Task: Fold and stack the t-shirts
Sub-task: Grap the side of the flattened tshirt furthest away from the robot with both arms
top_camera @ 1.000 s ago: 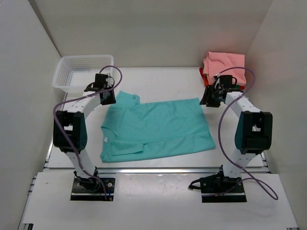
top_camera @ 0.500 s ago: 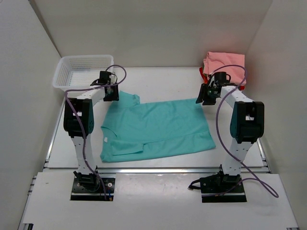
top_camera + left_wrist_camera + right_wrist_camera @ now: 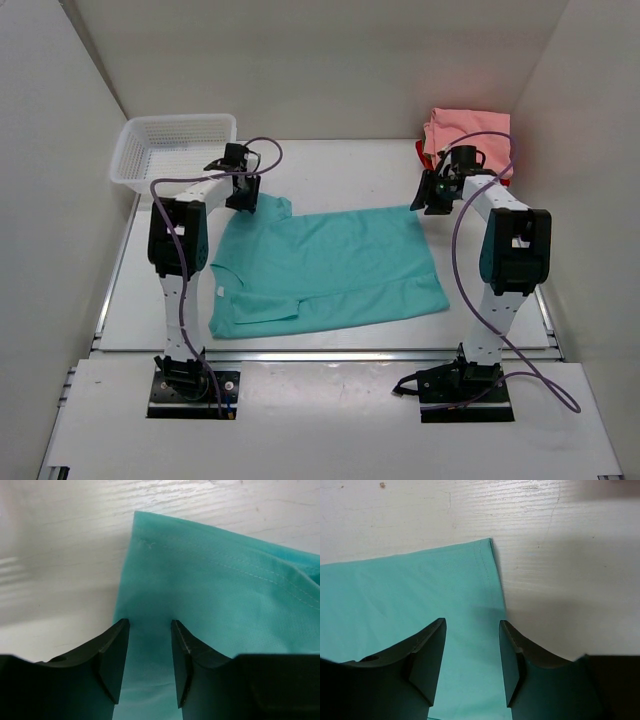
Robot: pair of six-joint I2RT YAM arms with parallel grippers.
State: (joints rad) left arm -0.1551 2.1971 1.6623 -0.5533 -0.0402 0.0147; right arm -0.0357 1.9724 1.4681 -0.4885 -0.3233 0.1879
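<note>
Left gripper (image 3: 148,625) above teal t-shirt (image 3: 330,265), near basket (image 3: 128,152)

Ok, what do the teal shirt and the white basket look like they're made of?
The teal t-shirt looks like thin, matte fabric; the left wrist view shows a fine texture and stitched hem lines. The basket is probably moulded white plastic, going by its rigid open mesh walls.

basket (image 3: 175,150) near left hand (image 3: 244,204), pink shirts (image 3: 468,133) behind right hand (image 3: 428,203)
</note>
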